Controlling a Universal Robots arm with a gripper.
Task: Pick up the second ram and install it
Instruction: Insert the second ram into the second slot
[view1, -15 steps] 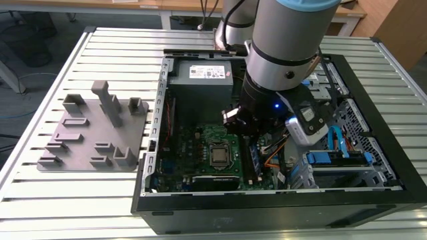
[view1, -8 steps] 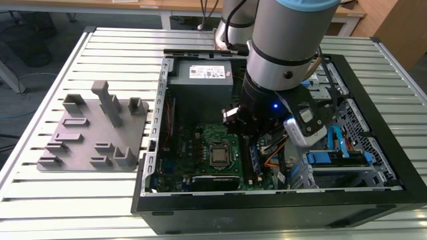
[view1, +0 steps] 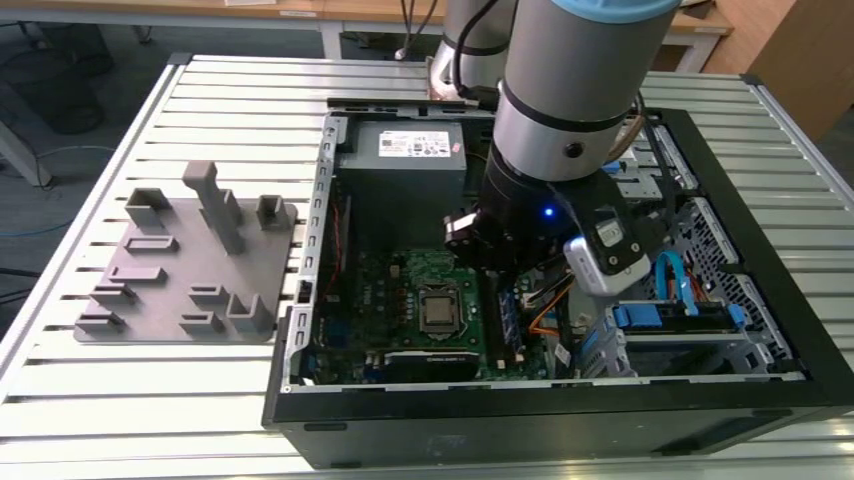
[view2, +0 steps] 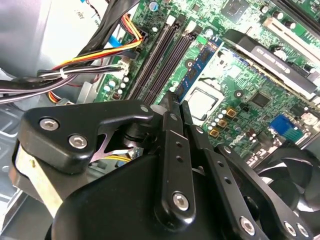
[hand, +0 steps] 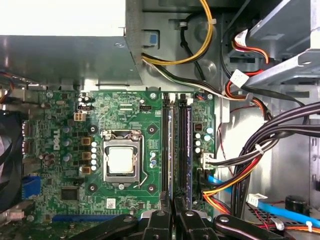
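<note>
The second ram (view2: 197, 70) is a slim blue stick standing on edge over a slot of the green motherboard (hand: 125, 105), beside the CPU socket (hand: 121, 160). In the first wrist view the ram (hand: 172, 150) shows edge-on between two long black slots. My gripper (view2: 176, 102) is shut on the stick's near end, the black fingers pressed close together. The gripper (hand: 173, 202) lines up with the slot row. In the exterior view the gripper (view1: 483, 268) is low inside the open computer case. Another blue stick (hand: 188, 145) sits in the slot farthest from the socket.
A grey power supply (view1: 400, 150) fills the case's far end. Bundled black, red and yellow cables (hand: 240, 165) run beside the slots. A drive cage with blue parts (view1: 674, 315) is on the exterior view's right. A grey fixture (view1: 187, 260) lies on the slatted table.
</note>
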